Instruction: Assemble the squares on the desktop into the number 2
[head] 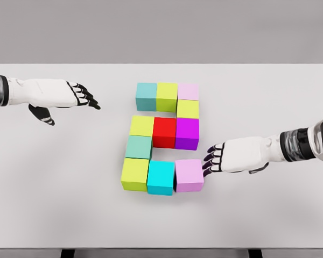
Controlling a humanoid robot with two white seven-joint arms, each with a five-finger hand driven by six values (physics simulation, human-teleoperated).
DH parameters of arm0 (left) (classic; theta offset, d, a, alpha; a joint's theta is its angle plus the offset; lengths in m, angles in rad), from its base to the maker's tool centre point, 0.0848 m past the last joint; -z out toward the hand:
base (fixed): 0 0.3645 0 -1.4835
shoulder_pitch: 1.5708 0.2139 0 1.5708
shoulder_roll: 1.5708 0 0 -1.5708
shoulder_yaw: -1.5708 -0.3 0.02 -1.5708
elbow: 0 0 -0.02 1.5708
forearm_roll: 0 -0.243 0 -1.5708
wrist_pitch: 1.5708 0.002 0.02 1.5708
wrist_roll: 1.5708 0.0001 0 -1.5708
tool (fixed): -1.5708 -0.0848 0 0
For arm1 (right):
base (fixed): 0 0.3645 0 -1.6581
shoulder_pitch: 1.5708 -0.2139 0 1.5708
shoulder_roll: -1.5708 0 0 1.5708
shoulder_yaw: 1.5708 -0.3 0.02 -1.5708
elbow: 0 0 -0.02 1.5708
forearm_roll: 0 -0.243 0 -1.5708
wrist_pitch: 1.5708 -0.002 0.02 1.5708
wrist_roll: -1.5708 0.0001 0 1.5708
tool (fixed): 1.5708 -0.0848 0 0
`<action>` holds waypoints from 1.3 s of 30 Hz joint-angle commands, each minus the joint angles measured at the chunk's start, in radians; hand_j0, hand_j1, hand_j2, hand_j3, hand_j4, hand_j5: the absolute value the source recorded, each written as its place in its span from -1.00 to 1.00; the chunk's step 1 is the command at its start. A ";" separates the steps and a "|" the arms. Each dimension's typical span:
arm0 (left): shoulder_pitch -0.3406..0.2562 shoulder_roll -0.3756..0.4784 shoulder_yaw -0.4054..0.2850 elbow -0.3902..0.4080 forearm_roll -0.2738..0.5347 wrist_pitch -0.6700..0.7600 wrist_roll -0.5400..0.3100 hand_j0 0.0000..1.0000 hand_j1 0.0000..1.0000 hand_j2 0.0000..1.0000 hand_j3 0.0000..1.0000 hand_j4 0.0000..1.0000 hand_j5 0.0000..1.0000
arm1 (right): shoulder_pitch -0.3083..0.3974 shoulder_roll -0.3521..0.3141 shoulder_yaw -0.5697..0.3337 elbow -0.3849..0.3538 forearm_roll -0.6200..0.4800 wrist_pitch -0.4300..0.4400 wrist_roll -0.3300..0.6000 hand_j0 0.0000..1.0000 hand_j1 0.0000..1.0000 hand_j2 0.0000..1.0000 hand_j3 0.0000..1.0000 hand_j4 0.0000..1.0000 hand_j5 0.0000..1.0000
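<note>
- We saw a white table [54, 204] filling most of the view, with a grey wall behind it.
- The left arm came in from the left edge; the left hand [70, 97] hovered over the bare table, well left of the cubes, fingers stretched out and loose, thumb hanging down, holding nothing.
- The right hand [218, 157] lay low at the right, its dark fingertips [209, 160] at or just beside the right face of the pink cube [189, 175]; it gripped nothing, fingers half spread.
- Eleven cubes sat packed at the table's middle in a 2 shape.
- Top row: teal cube [146, 96], lime cube [167, 96], pale pink cube [188, 91].
- Middle row: yellow cube [142, 126], red cube [164, 132], purple cube [187, 133].
- The bottom row's cyan cube [161, 177] touched the pink cube.
</note>
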 commanded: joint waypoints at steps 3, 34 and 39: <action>0.000 0.001 0.001 0.000 0.004 0.002 0.000 1.00 1.00 1.00 1.00 1.00 1.00 | -0.002 -0.005 0.002 0.001 0.003 0.002 0.000 1.00 1.00 1.00 1.00 1.00 1.00; 0.000 0.001 0.003 0.000 0.004 0.002 0.000 1.00 1.00 1.00 1.00 1.00 1.00 | -0.020 0.005 0.048 -0.004 -0.013 0.002 0.000 1.00 1.00 1.00 1.00 1.00 1.00; 0.006 0.001 0.010 0.000 0.004 0.002 0.000 1.00 1.00 1.00 1.00 1.00 1.00 | -0.021 0.012 0.050 -0.002 -0.014 0.002 0.000 1.00 1.00 1.00 1.00 1.00 1.00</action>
